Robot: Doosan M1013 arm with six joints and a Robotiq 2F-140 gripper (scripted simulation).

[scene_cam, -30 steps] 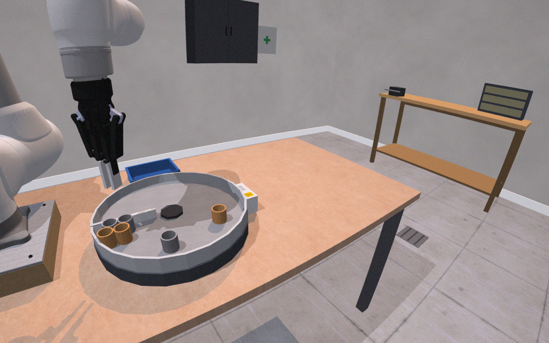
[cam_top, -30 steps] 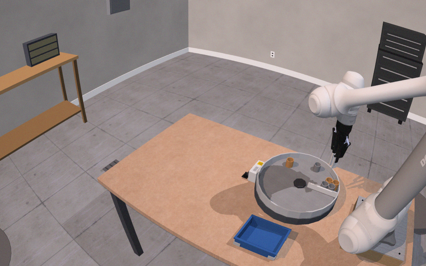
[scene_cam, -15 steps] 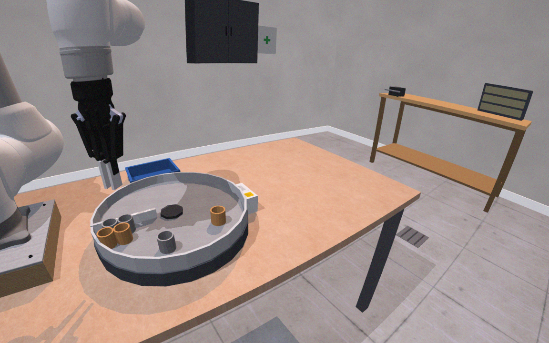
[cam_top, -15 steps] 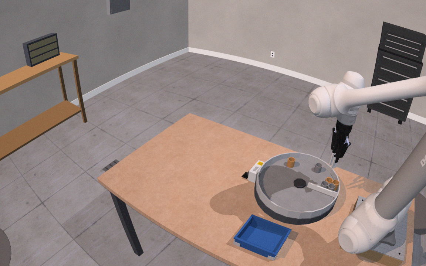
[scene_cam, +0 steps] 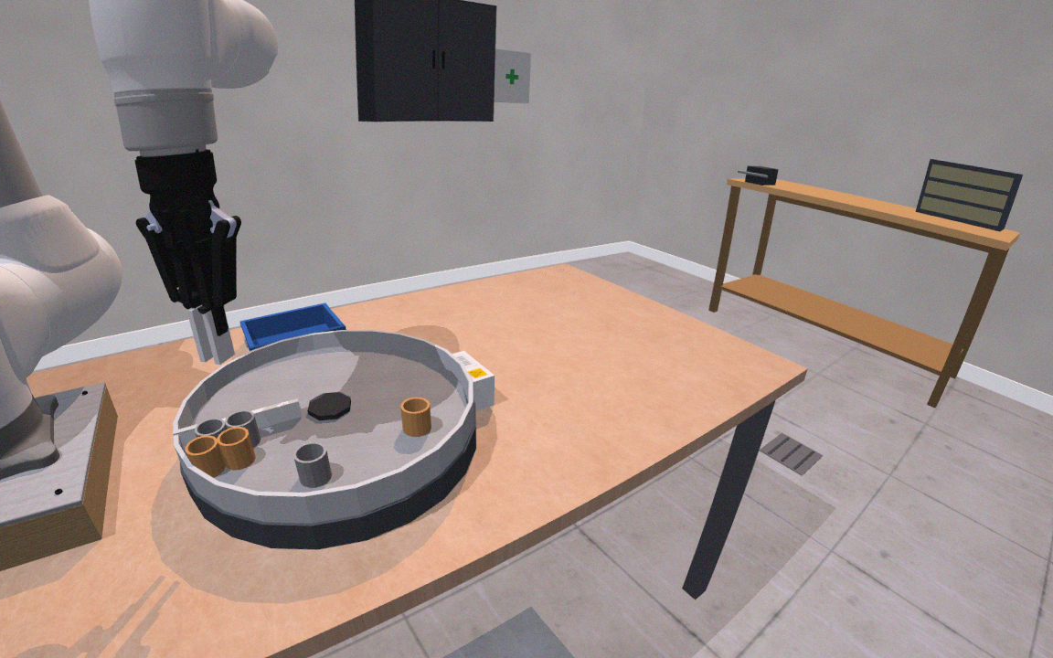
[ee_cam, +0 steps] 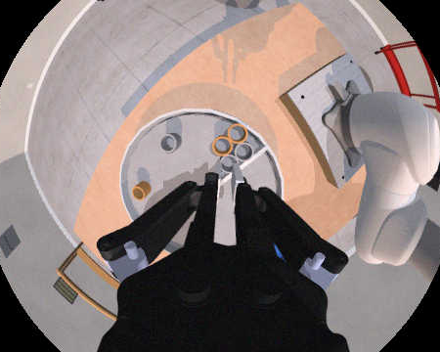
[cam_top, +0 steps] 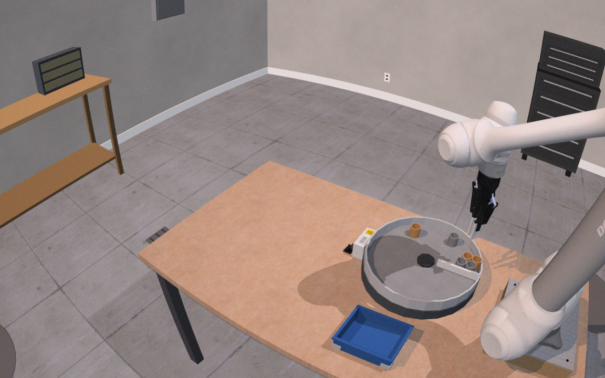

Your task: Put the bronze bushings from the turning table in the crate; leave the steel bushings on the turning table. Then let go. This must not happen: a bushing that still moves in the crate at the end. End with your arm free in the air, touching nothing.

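Note:
My gripper (cam_top: 471, 233) (scene_cam: 212, 360) (ee_cam: 226, 171) is shut, with a narrow, empty gap between its fingers, above the turning table (cam_top: 417, 303) (scene_cam: 350, 501) (ee_cam: 198, 131). One bronze bushing (cam_top: 415, 231) (scene_cam: 416, 419) (ee_cam: 142, 191) stands apart near the wall. A steel bushing (cam_top: 452, 240) (scene_cam: 313, 469) (ee_cam: 166, 145) also stands alone. By the divider, a bronze bushing (cam_top: 478, 264) (scene_cam: 205, 460) and another bronze bushing (cam_top: 467, 256) (scene_cam: 237, 450) cluster with a steel bushing (cam_top: 460, 263) and another steel bushing (cam_top: 470, 265). The blue crate (cam_top: 373, 333) (scene_cam: 292, 333) looks empty; the wrist view mostly hides it.
A white divider bar (cam_top: 457, 270) (scene_cam: 276, 410) reaches from near the black hub (cam_top: 425, 260) (scene_cam: 329, 406) to the turning table's wall. A white box (cam_top: 363, 242) (scene_cam: 475, 383) sits against the outside of that wall. The arm's base plate (scene_cam: 31, 491) (ee_cam: 318, 117) is beside the turning table.

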